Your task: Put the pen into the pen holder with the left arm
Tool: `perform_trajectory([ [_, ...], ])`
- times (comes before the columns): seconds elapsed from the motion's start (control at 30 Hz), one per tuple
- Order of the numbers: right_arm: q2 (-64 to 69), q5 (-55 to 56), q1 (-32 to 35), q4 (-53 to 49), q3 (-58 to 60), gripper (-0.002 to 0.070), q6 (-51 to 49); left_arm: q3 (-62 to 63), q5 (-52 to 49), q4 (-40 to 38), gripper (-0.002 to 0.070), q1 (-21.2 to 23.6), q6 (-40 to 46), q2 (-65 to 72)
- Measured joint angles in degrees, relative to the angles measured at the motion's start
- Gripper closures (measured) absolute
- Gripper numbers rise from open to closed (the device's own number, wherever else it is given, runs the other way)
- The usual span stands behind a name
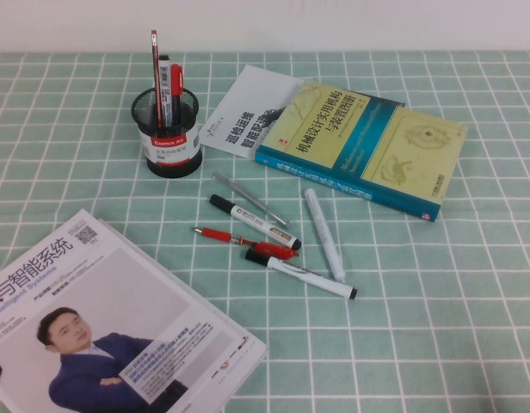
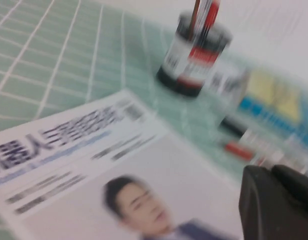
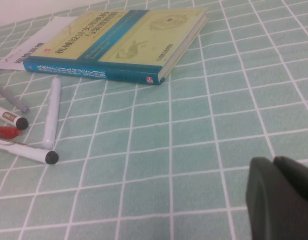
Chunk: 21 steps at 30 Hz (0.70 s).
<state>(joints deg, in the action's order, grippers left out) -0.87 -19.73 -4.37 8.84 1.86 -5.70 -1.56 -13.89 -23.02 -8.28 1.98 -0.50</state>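
Note:
The pen [image 1: 301, 274], slim and white with a black cap, lies flat at mid-table, nearest to me in a cluster of pens; it also shows in the right wrist view [image 3: 24, 150]. The black mesh pen holder [image 1: 166, 131] stands upright at the back left with several pens in it, and shows blurred in the left wrist view [image 2: 194, 56]. My left gripper [image 2: 271, 171] is shut and empty, low over the magazine, well short of the pens. My right gripper [image 3: 273, 162] is shut and empty over bare cloth, to the right of the pens.
A labelled marker [image 1: 252, 222], a red pen [image 1: 241, 240], a grey pen [image 1: 248, 198] and an all-white pen [image 1: 324, 234] lie around the pen. A thick book [image 1: 364, 146] on a leaflet lies at the back right. A magazine [image 1: 101, 327] fills the front left.

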Motion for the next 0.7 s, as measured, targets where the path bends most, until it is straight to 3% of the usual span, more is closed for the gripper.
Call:
perform_trajectory([
  [0.13,0.00,0.00,0.00,0.00,0.00,0.0696,0.00,0.00,6.30,-8.56,0.0678,0.00,-0.47,0.00],
  [0.4,0.00,0.00,0.00,0.00,0.00,0.0696,0.00,0.00,9.78,-11.58,0.0678,0.00,-1.14,0.00],
  [0.7,0.00,0.00,0.00,0.00,0.00,0.0696,0.00,12.56,-1.79,-11.77,0.0678,0.00,-0.57,13.18],
])
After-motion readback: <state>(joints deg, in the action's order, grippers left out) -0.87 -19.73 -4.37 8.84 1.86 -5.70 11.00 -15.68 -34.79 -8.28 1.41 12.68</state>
